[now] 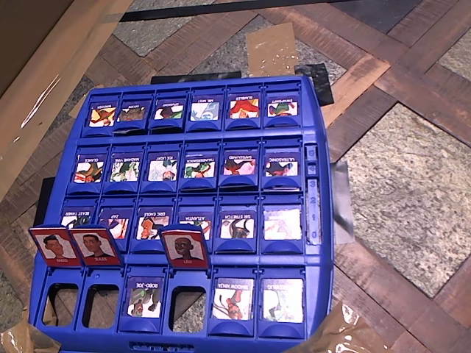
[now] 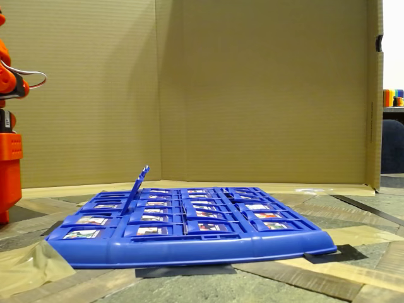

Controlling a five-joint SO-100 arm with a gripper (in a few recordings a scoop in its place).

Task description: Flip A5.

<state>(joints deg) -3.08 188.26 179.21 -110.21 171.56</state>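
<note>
The blue game board point(image 1: 318, 243) lies flat with rows of hinged tiles. In the overhead view, A5 point(image 1: 232, 298) is the fifth tile from the left in the nearest row. It lies flat with its pale blue-framed cartoon side up. Three red-framed portrait tiles stand upright in that row: two black-haired men point(image 1: 54, 245) point(image 1: 96, 246) and a dark-skinned face point(image 1: 185, 248). The fixed view looks along that row, where A5 point(image 2: 93, 220) lies flat near the front and the raised tiles point(image 2: 137, 188) overlap. An orange arm point(image 2: 9, 145) stands at that view's left edge, well away from the board point(image 2: 189, 249).
Cardboard walls point(image 2: 252, 95) stand behind the board. The board rests on a patterned wood-and-stone floor point(image 1: 412, 184) with patches of clear tape point(image 1: 271, 48). Open slots point(image 1: 60, 303) show under the raised tiles.
</note>
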